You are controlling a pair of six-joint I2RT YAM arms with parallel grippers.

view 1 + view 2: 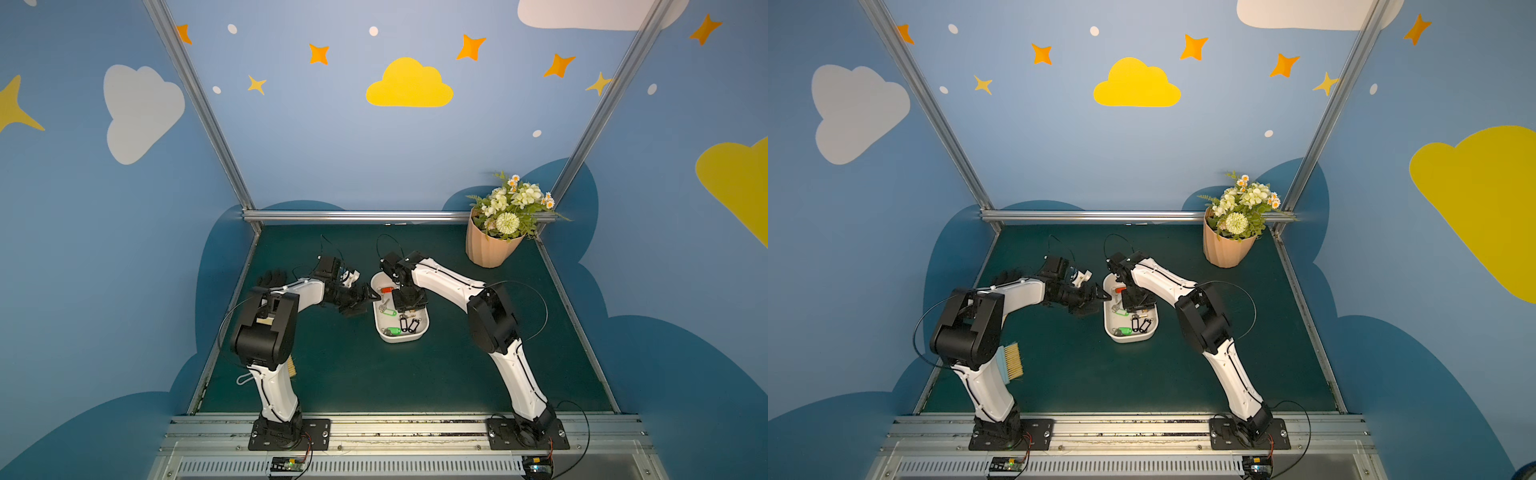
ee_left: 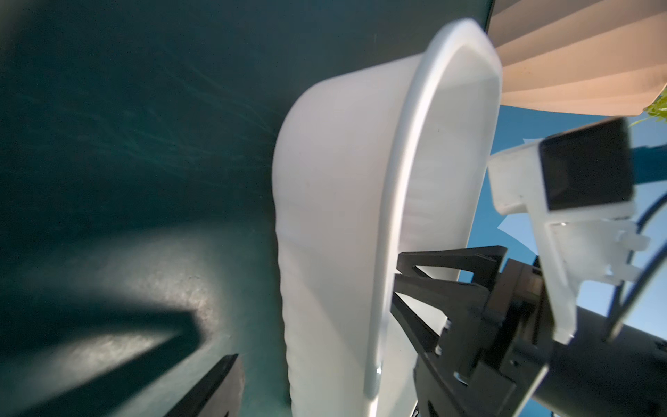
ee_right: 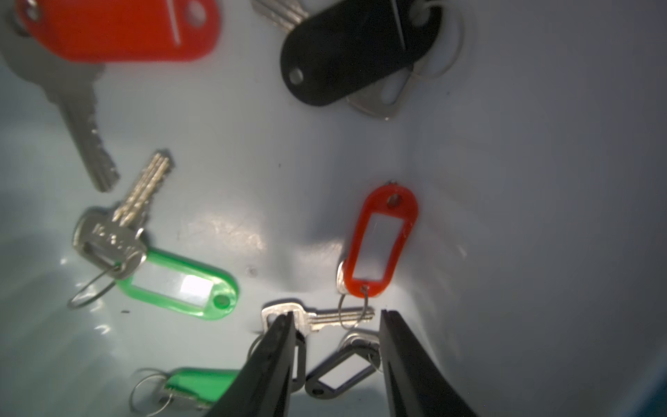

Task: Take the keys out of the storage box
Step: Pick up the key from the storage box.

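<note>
The white storage box [image 1: 419, 338] [image 1: 1144, 338] sits mid-table on the green mat. Several keys lie inside it, with two red tags [image 1: 387, 289], green tags [image 1: 392, 331] and black tags [image 1: 408, 324]. My right gripper [image 1: 409, 309] [image 3: 335, 321] points down into the box and is open. Its fingers stand either side of a black tag [image 3: 339, 375] and a silver key [image 3: 325, 317], just below a red tag [image 3: 379, 242]. My left gripper [image 1: 374, 297] [image 2: 325, 390] is open at the box's left wall [image 2: 325, 216]. One finger [image 2: 216, 390] is outside, clear of the wall.
A ribbed peach flower pot [image 1: 492, 245] [image 2: 577, 54] stands at the back right. A brush [image 1: 1009, 361] lies by the left arm's base, and a dark object [image 1: 270, 276] lies behind the left arm. An aluminium rail [image 1: 353, 216] bounds the mat at the back.
</note>
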